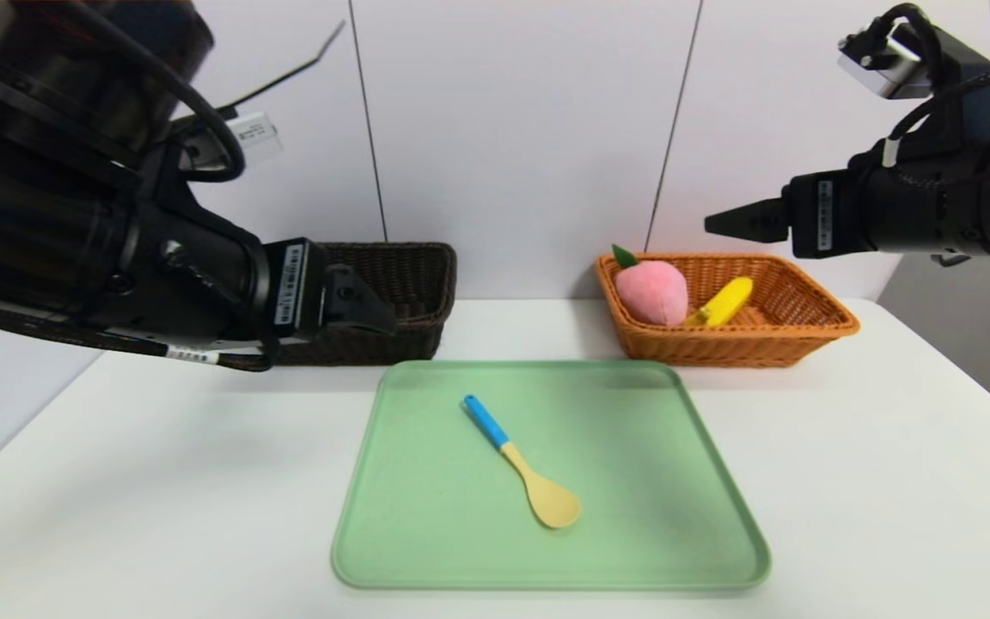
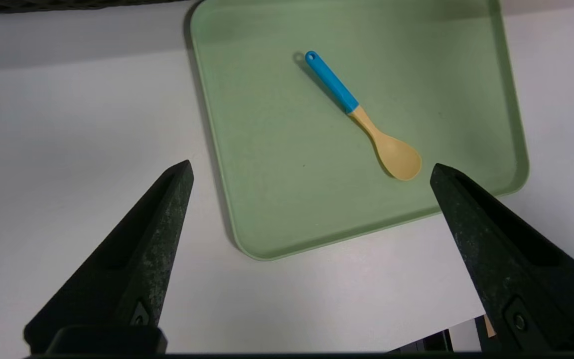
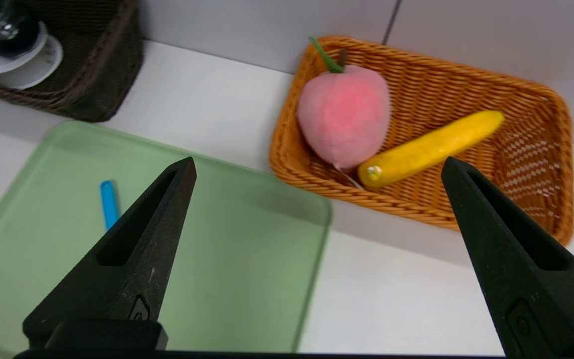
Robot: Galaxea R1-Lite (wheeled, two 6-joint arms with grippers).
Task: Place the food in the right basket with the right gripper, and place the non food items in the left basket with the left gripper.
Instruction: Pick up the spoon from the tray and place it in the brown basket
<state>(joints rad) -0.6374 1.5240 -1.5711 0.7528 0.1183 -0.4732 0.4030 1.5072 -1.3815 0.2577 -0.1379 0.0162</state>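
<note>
The left gripper, with black pointed jaws [image 2: 312, 169], has its two fingers wide apart, and nothing is held between them. It hangs in the air above the white table [image 1: 194, 456], and in the head view it covers a part of the left basket. The right gripper, also with black pointed jaws [image 3: 319, 167], has its fingers spread wide too, and it is not holding or touching anything. It is above the height of the orange-tan woven wicker basket [image 1: 736, 351], at the right side.

Below the left gripper and more toward the middle of the table, the tan spoon with blue handle [image 1: 510, 451] lies on the flat green rectangular tray [image 1: 632, 550], apart from both grippers. Its blue handle end points to the side of the baskets.

Inside the orange-tan basket, below the right gripper, there are the pink plush peach with green leaf [image 3: 344, 117] and the long yellow banana [image 3: 429, 147]. The peach sits at the basket's left end, and the banana lies slanting just beside it.

The dark brown woven wicker basket [image 1: 409, 344], behind the left gripper, contains a white round item [image 3: 33, 65] and a clear glass cup [image 3: 5, 30] on top of it.
</note>
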